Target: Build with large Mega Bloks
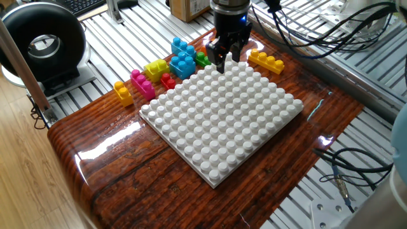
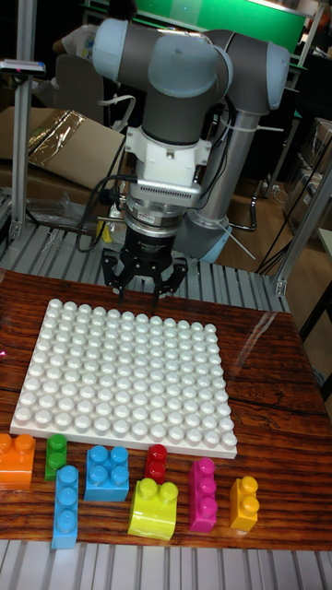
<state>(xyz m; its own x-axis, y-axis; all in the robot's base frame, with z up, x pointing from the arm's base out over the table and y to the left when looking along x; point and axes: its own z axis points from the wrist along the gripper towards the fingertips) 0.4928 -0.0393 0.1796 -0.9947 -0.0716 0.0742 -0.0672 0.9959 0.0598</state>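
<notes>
the gripper (image 2: 138,293) hung over the baseplate's (image 2: 129,378) middle, fingers spread and empty; bloks (image 2: 108,473) lay beside the baseplate.

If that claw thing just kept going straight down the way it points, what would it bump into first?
Most likely the white baseplate, at its studded middle. The open gripper hangs high above that spot, though depth is hard to judge.

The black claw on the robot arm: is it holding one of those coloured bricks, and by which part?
Nothing is held. The gripper hangs open and empty above the middle of the white baseplate.
</notes>
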